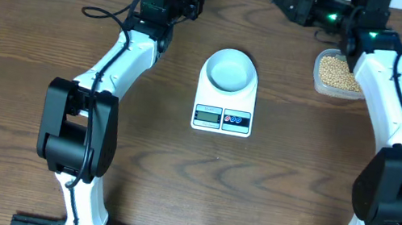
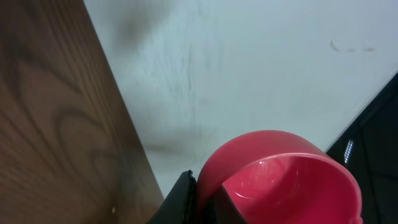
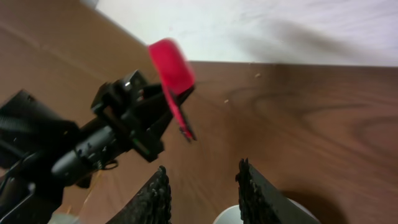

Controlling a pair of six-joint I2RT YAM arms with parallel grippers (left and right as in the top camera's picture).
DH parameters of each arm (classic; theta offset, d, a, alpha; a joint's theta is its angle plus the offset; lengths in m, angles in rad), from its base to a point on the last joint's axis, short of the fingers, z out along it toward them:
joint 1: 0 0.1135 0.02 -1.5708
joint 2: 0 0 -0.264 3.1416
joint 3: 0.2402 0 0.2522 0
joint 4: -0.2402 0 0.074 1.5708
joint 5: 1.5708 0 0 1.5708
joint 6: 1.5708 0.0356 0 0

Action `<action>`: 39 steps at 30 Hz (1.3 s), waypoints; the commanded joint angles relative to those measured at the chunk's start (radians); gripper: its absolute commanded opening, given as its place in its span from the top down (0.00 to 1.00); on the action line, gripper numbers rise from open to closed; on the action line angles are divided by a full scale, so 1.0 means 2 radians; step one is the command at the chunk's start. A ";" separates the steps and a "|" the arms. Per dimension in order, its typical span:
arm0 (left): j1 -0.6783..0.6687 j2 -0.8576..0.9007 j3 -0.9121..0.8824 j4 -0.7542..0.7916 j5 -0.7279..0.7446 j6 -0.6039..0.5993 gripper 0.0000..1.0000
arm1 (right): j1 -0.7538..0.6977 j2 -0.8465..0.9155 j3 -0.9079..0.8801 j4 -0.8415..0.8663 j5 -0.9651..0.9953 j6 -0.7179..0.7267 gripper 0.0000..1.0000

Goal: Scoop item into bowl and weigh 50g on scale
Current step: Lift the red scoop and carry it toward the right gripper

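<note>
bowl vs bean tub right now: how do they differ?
The bowl is pale, opaque and empty; the tub is clear and holds tan beans. The bowl sits on the scale; the tub sits directly on the table, off to the robot's right. Both are upright and open-topped.

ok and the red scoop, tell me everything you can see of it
The red scoop looks like glossy red plastic: a round, deep cup on a thin handle. The left gripper is shut on the rim of the cup and holds the scoop in the air near the far edge of the table. The part of the cup's inside that shows looks empty. Nothing else touches it.
</note>
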State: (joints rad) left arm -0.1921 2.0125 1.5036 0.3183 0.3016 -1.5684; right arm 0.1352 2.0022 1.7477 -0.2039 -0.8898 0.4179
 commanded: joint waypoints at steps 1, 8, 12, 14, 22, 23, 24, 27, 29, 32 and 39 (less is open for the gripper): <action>-0.004 -0.004 0.007 0.003 0.031 -0.012 0.93 | 0.021 0.001 0.009 0.003 -0.033 -0.006 0.67; -0.013 -0.004 0.007 0.003 0.065 -0.012 0.93 | 0.037 0.001 0.009 0.005 -0.013 -0.027 0.68; -0.017 -0.004 0.007 0.002 0.075 -0.012 0.93 | 0.039 0.001 0.009 0.003 0.010 -0.030 0.71; -0.018 -0.004 0.007 0.002 0.081 -0.012 0.93 | 0.039 0.001 0.009 0.001 0.025 -0.030 0.73; -0.018 -0.004 0.007 -0.009 0.081 -0.012 0.93 | 0.026 0.001 0.009 -0.001 0.044 -0.055 0.71; -0.018 -0.004 0.007 -0.016 0.081 -0.012 0.93 | 0.023 0.001 0.009 -0.006 0.044 -0.055 0.70; -0.017 -0.004 0.007 -0.020 0.081 -0.012 0.93 | 0.021 0.001 0.009 -0.010 0.044 -0.055 0.69; -0.014 -0.004 0.007 -0.024 0.079 -0.012 0.93 | 0.011 0.001 0.009 -0.029 0.043 -0.055 0.63; -0.012 -0.004 0.007 -0.024 0.077 -0.012 0.93 | 0.008 0.001 0.009 -0.031 0.043 -0.054 0.57; -0.010 -0.004 0.007 -0.024 0.077 -0.012 0.93 | 0.007 0.001 0.009 -0.029 0.042 -0.054 0.54; -0.012 -0.004 0.007 -0.024 0.086 -0.012 0.93 | 0.020 0.001 0.009 -0.017 0.034 -0.054 0.51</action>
State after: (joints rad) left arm -0.2180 2.0125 1.5036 0.2684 0.4469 -1.5970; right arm 0.1566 2.0037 1.7477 -0.2520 -0.8112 0.3210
